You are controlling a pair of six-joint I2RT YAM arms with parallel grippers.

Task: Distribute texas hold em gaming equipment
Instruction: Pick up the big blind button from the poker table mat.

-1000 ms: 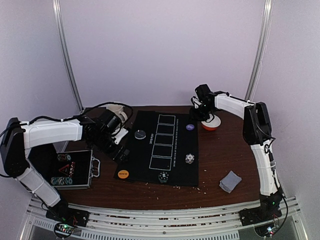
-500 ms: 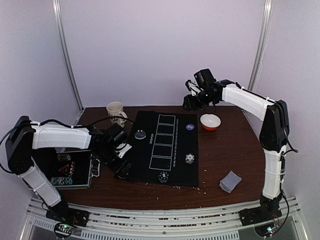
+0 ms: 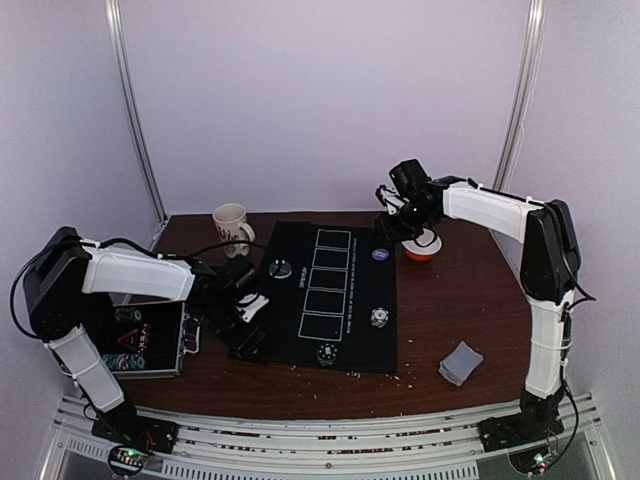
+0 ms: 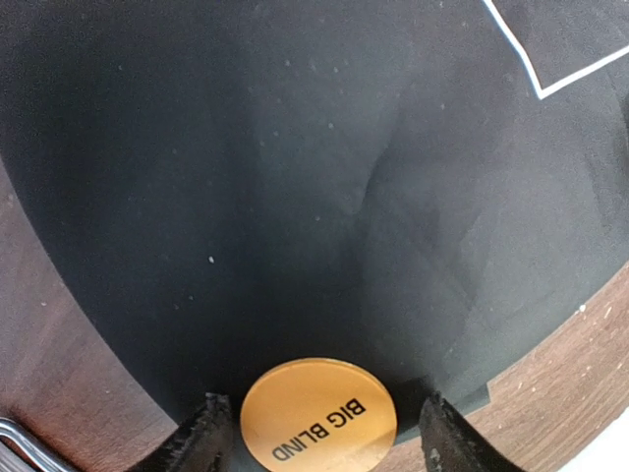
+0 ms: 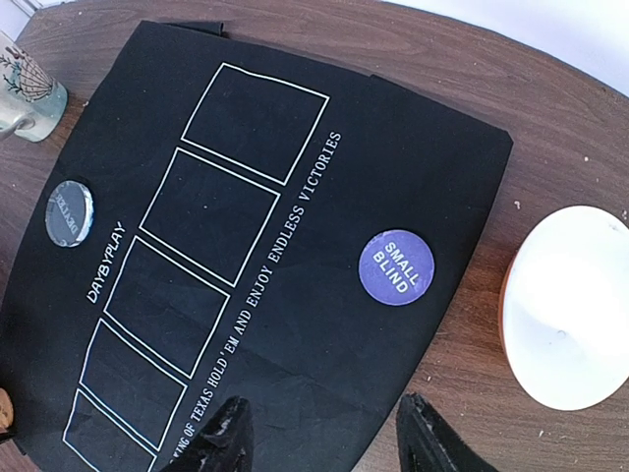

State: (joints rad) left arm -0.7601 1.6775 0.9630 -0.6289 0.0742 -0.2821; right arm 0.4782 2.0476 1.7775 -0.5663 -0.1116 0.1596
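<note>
1. Nearest my bases, the grey-backed card stack [image 3: 460, 362] lies on the bare wooden counter [image 3: 470, 290] to my right, off the mat. To my left sits an open metal case [image 3: 150, 338].
2. My left jaws are spread low over the near-left corner of the black play mat [image 4: 295, 197]. One finger stands on each side of the orange BIG BLIND button [image 4: 317, 413], and neither visibly presses it.
3. I judge that button to be the step in hand, though I cannot tell whether it is being taken or set down. If taken, I must close squarely on its thin edge and lift straight, since the soft mat is creased beside it.
4. Two poker chips [image 3: 327, 352] [image 3: 379, 317] rest on the mat's near half.
5. Farther on, the purple SMALL BLIND button [image 5: 396, 266] lies near the mat's right edge, and a grey-and-black button disc [image 5: 69, 212] lies toward the left.
6. My right jaws hang spread and empty above the mat's far right, near the red-and-white bowl [image 5: 580, 324].
7. A patterned mug [image 3: 232, 226] stands at the far left, with a plain pale wall behind.
</note>
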